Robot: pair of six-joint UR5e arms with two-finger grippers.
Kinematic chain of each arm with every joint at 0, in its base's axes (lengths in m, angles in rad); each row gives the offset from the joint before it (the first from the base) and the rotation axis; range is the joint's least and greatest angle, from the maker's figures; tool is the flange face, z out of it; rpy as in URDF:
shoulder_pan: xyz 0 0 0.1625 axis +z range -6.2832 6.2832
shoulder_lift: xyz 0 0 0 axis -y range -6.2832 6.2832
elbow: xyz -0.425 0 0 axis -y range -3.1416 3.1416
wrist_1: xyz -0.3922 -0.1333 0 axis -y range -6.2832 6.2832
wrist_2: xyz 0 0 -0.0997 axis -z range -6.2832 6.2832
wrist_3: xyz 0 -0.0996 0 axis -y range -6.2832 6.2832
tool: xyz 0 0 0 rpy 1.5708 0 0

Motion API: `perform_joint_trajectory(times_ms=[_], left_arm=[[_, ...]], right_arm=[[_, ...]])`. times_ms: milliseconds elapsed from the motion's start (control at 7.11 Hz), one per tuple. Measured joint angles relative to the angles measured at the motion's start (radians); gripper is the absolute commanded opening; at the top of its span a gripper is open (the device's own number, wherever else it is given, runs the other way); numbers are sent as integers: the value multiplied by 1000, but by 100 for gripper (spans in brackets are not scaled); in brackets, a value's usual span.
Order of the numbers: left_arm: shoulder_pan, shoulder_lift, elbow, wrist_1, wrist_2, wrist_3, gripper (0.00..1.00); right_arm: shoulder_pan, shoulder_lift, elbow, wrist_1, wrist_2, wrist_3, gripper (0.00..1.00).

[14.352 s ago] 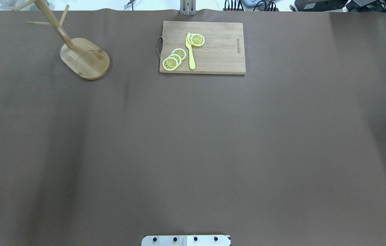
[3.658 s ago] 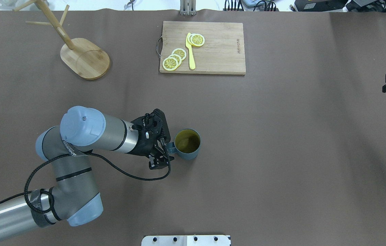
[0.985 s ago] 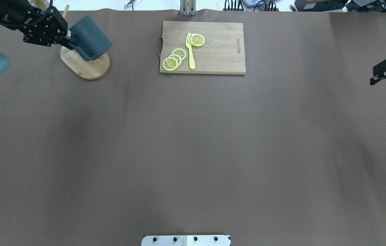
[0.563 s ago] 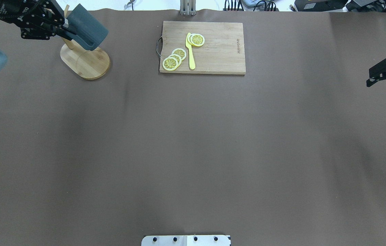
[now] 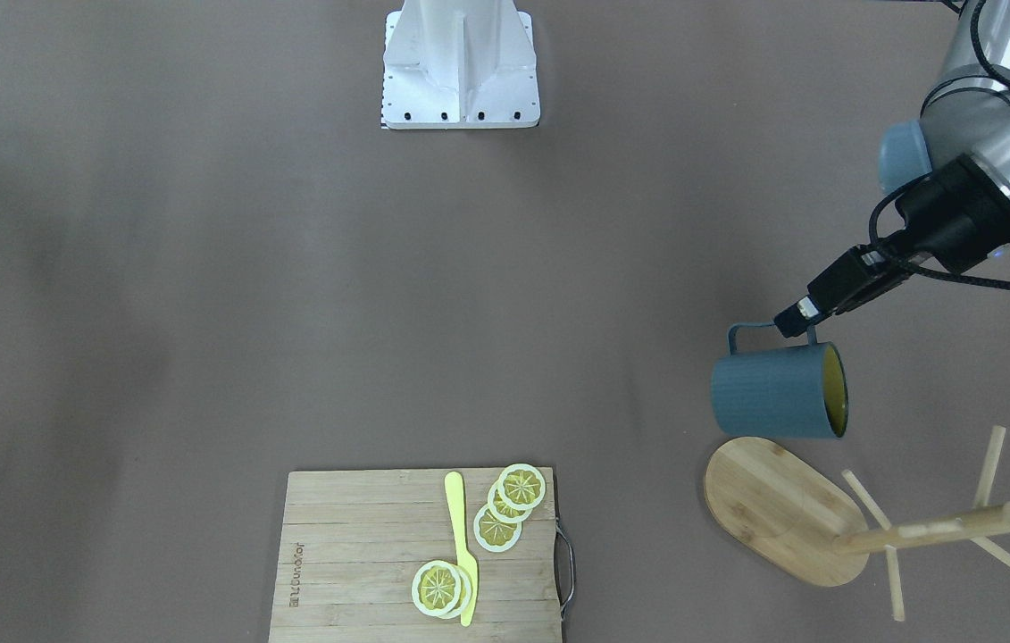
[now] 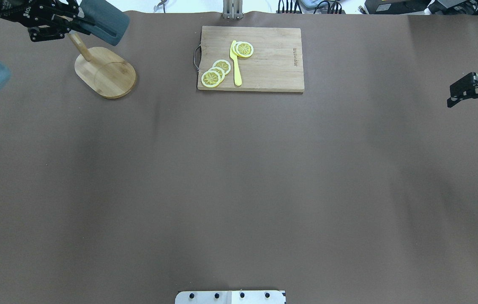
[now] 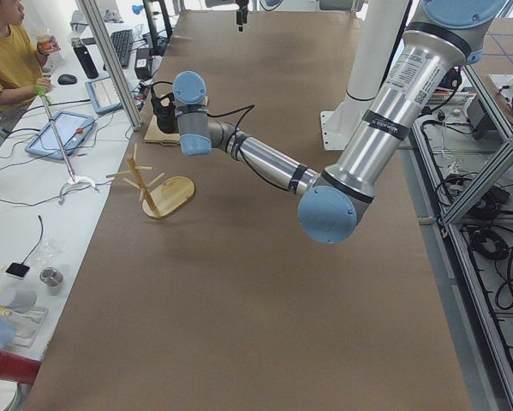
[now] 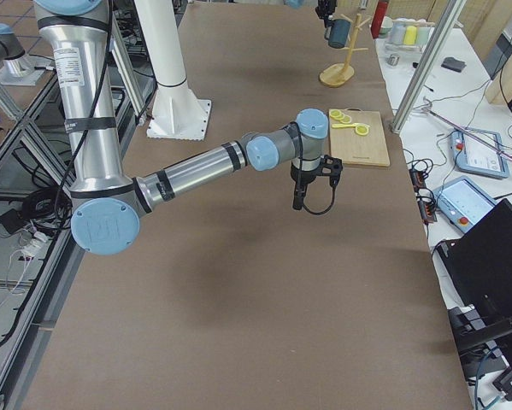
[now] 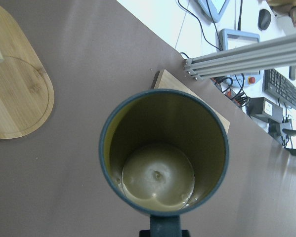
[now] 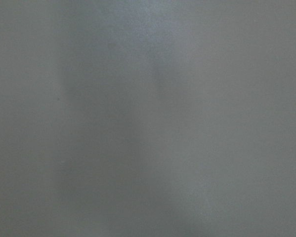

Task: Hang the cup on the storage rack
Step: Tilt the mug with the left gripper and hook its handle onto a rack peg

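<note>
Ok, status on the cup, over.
Left hand shut on cup handle; right hand open, idle. Cup tipped sideways by storage rack, not hung. Nothing blocking.

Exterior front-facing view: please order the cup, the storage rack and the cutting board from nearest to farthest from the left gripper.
1. The cup, held by its handle in the left gripper, directly below it in this view.
2. The storage rack, lower down, at the bottom right.
3. The cutting board, far across, at the bottom centre.

storage rack (image 6: 104, 71) pegs: hidden behind cup (image 6: 102, 21) (overhead) | cup handle: cut off, wrist view | right wrist view: blurred
</note>
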Motion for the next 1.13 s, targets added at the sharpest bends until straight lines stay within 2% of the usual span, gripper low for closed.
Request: perform_joint_trajectory(times_ms=[563, 1126], left_arm=[[39, 33, 110, -388, 173, -112, 0], [95, 21, 189, -582, 323, -305, 0]], right_arm=[[-4, 23, 9, 0, -10, 0, 100], [-10, 28, 17, 0, -25, 0, 100]])
